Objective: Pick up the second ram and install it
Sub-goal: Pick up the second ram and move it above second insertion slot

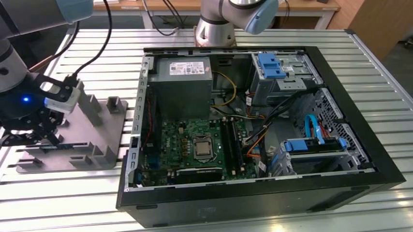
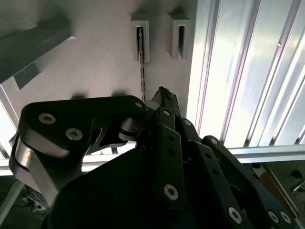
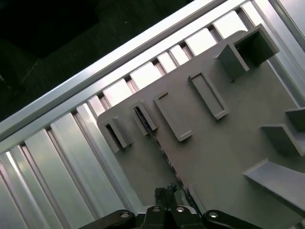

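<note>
Computer case [image 1: 258, 203], desktop, black, side panel off: lies flat on the slatted aluminium table [image 1: 374, 67], just beside the grey fixture block [image 1: 106, 140] on the exterior view's right. Its motherboard [image 1: 193, 145] is exposed.

Grey fixture block: flat slab with upright posts and narrow slotted holders. It serves as the landmark for the entries below.

Gripper [image 3: 169, 194], black, linked fingers: lowered onto the part of the block farthest from the case. The jaws are drawn in narrow and, as far as I can judge, closed on nothing.
Handling note: the pinch should sit square on the stick's two flat faces. Any lift should go straight up out of the holders without twisting, since a tilted pull would likely bind the far end in its slot.

Second ram [image 3: 166, 162], thin dark circuit stick: stands on edge on the block. Its far end sits in one slotted holder and its near end runs close to the jaws. It is not yet raised clear of the block.
</note>
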You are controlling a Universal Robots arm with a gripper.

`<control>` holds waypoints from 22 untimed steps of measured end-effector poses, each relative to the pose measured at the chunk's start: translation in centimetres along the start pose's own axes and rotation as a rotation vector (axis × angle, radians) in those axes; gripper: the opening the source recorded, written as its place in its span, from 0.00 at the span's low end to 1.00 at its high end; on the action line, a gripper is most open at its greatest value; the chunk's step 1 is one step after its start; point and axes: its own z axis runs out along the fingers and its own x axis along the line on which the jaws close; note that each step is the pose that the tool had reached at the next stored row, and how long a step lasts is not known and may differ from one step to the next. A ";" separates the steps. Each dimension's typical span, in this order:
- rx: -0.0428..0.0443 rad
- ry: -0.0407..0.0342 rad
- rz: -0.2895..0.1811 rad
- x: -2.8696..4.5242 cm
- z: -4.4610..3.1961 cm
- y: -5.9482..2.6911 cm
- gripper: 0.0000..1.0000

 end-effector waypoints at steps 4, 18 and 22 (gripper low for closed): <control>0.0029 0.0017 -0.045 0.00 0.00 0.00 0.10; 0.0131 0.0075 -0.200 0.00 0.00 0.00 0.10; 0.0159 0.0090 -0.241 0.00 0.00 0.00 0.10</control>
